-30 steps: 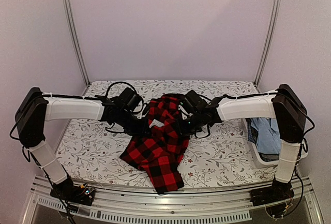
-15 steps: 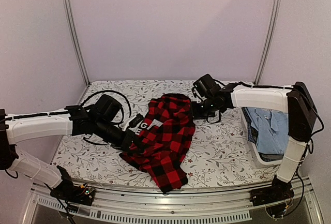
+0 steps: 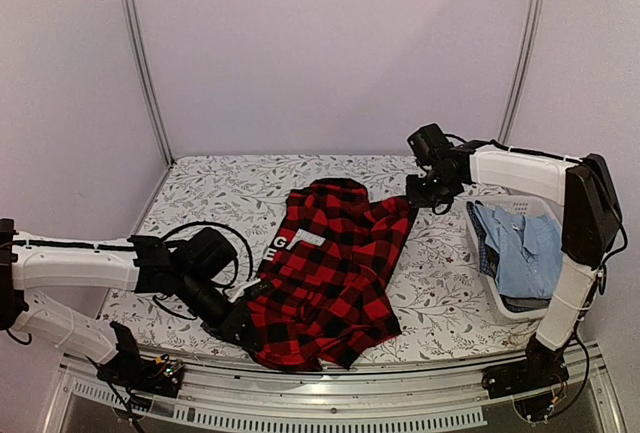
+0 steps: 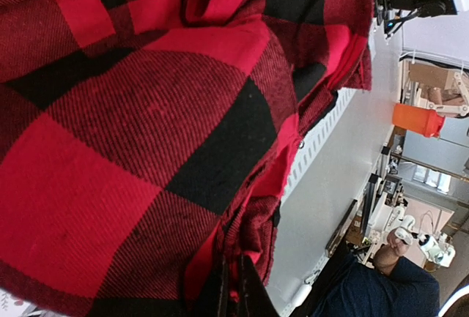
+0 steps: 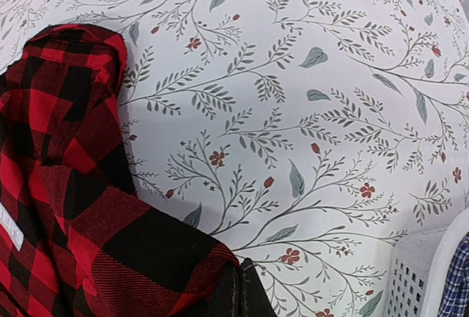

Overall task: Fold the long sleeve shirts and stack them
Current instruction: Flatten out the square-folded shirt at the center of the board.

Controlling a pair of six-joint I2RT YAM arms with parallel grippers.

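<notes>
One of the long sleeve shirts, the red-and-black check shirt (image 3: 330, 273), lies stretched slantwise across the floral table, white letters (image 3: 283, 243) showing near its left side. At the near-left, my left gripper (image 3: 243, 325) is shut on a bunched hem of the shirt, just over the table's front edge. In the left wrist view the fingertips (image 4: 233, 295) pinch a fold of red cloth (image 4: 146, 127). My right gripper (image 3: 412, 196) is shut on the far-right corner of the shirt. In the right wrist view its fingertips (image 5: 240, 291) clamp that corner (image 5: 146, 258) just above the tablecloth.
A white basket (image 3: 497, 303) at the right edge holds light-blue garments (image 3: 520, 248); its wall (image 5: 432, 273) shows close to my right gripper. The metal rail (image 3: 330, 408) runs along the front edge. A black cable (image 3: 190, 233) loops beside my left wrist.
The two arms have drawn apart, the left toward the near-left edge and the right toward the far right. The shirt, bunched between them before, now lies spread out.
</notes>
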